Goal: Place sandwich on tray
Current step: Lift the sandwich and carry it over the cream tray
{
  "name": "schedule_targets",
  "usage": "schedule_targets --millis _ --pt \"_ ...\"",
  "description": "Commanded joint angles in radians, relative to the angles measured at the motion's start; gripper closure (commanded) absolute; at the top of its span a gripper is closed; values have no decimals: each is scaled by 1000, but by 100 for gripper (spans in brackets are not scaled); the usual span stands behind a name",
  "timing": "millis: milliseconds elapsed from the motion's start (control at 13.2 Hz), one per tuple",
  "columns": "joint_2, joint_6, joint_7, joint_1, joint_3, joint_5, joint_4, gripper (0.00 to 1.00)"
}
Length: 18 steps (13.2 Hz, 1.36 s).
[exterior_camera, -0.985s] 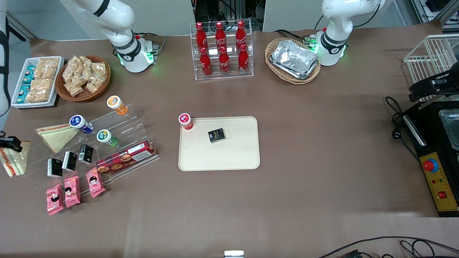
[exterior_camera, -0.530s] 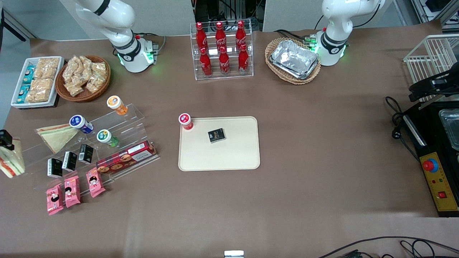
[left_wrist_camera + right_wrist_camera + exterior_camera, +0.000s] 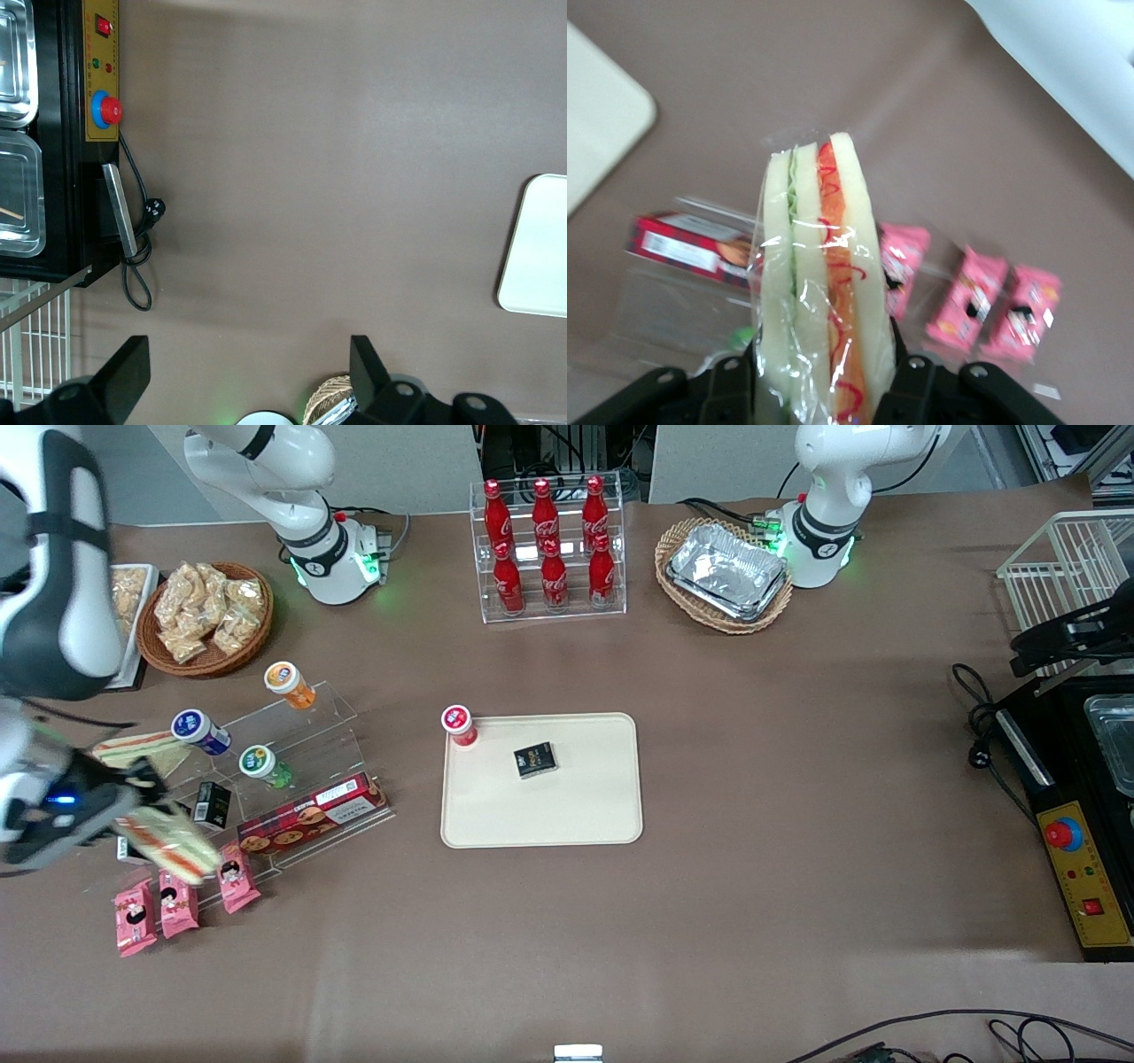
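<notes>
We've got the sandwich point(image 3: 819, 292) clamped edge-up between our jaws, the gripper point(image 3: 133, 815) carrying it in the air above the acrylic display steps point(image 3: 266, 779) at the working arm's end of the tabletop point(image 3: 797, 779). The wrist view shows the wrap pinched low, with the red-orange stripe facing out and most of the wedge standing free above the grip. The tray point(image 3: 585, 815) lies well apart from our jaws, toward the table's middle, with a small black box point(image 3: 535, 760) on it and a red-capped bottle point(image 3: 459, 726) at its corner. We reckon the carry wants enough height to clear the snack packs point(image 3: 177, 895) and cookie box point(image 3: 310, 815) below us, then a low release over the bare part of the tray, nearer the front camera than the box.
</notes>
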<state>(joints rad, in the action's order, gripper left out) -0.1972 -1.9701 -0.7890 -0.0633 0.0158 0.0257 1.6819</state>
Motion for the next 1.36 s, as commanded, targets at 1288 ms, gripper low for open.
schedule_targets --millis 1288 --pt "-415 -260 -12 637 30 -59 -73 50"
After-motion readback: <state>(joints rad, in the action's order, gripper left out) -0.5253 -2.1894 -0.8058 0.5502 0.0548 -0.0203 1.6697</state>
